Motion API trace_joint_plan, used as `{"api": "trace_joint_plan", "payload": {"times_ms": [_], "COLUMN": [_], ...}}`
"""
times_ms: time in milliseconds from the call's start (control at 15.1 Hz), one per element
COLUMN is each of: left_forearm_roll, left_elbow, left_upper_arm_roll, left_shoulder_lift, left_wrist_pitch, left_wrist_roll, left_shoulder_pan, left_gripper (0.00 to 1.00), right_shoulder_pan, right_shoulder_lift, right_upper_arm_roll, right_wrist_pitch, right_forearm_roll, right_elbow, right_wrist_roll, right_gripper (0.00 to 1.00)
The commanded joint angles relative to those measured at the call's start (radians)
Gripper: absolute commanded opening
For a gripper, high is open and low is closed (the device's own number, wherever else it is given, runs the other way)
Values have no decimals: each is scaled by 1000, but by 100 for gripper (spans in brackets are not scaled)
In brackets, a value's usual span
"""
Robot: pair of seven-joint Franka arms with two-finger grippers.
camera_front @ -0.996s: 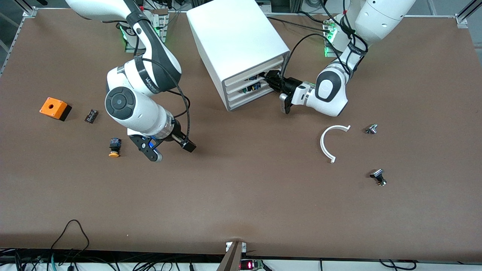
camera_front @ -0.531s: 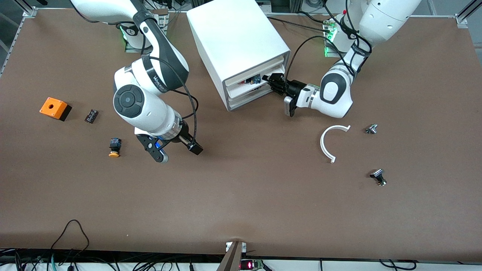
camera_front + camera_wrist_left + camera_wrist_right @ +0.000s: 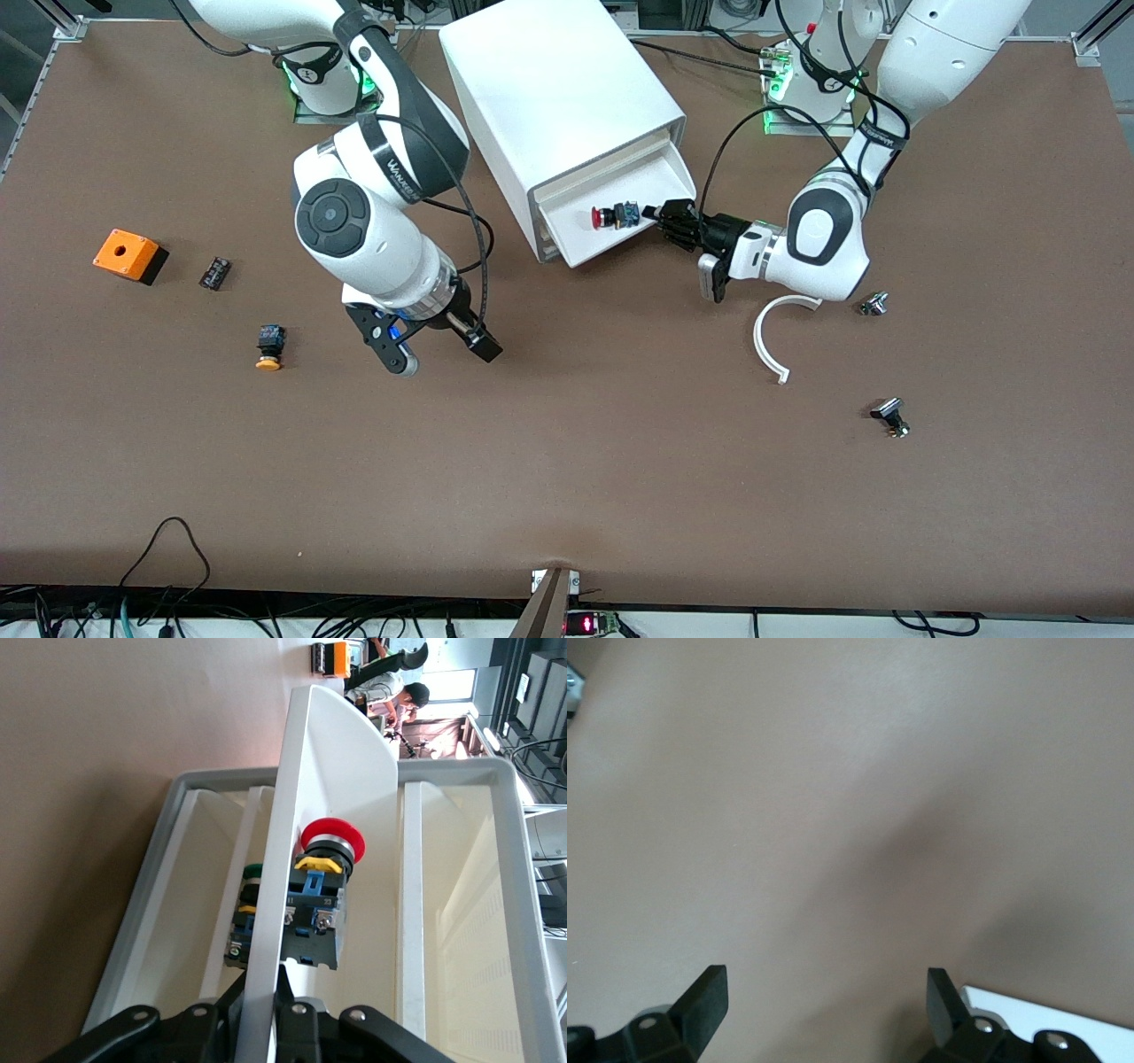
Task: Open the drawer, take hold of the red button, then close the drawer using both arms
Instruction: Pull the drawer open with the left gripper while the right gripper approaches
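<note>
The white cabinet (image 3: 549, 89) stands at the back of the table. A drawer below its top one (image 3: 585, 250) is pulled out. The red-capped button (image 3: 613, 216) lies on its side in the drawer, and it also shows in the left wrist view (image 3: 323, 877). My left gripper (image 3: 660, 215) is shut on the front edge of the drawer's floor, short of the corner toward the left arm's end; in the left wrist view, the left gripper (image 3: 266, 1005) has one finger on each side of that edge. My right gripper (image 3: 443, 354) is open and empty over bare table, nearer to the camera than the cabinet; it also shows in the right wrist view (image 3: 824, 1001).
A yellow-capped button (image 3: 268, 347), a small black part (image 3: 214, 272) and an orange box (image 3: 128, 255) lie toward the right arm's end. A white curved piece (image 3: 767, 359) and two metal parts (image 3: 873, 304) (image 3: 890, 417) lie toward the left arm's end. A green-capped part (image 3: 244, 912) sits in a lower drawer.
My left gripper has drawn a drawer below the top one out of the cabinet, and the red button has come into view. My right gripper has moved toward the cabinet's front.
</note>
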Motion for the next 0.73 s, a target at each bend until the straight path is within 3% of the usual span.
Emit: {"api": "trace_joint_plan", "payload": {"times_ms": [0, 399, 664], "left_forearm_roll": [62, 89, 116], "left_elbow": [85, 110, 176], "left_upper_arm_roll": [3, 18, 20], "left_shoulder_lift": [38, 52, 90], "left_wrist_pitch": [-1, -2, -4], "left_wrist_roll": [-66, -83, -91], "left_shoulder_pan": [19, 29, 46], "left_gripper": [0, 0, 0], "right_shoulder_pan": [25, 61, 91], "right_shoulder_lift": [40, 60, 63], "right_upper_arm_roll": [-4, -2, -2], "right_wrist_pitch": [-20, -16, -17], "right_forearm_roll": [13, 13, 15], "right_elbow": [84, 142, 162], "right_wrist_roll": [54, 138, 174], "right_gripper": [99, 99, 99]}}
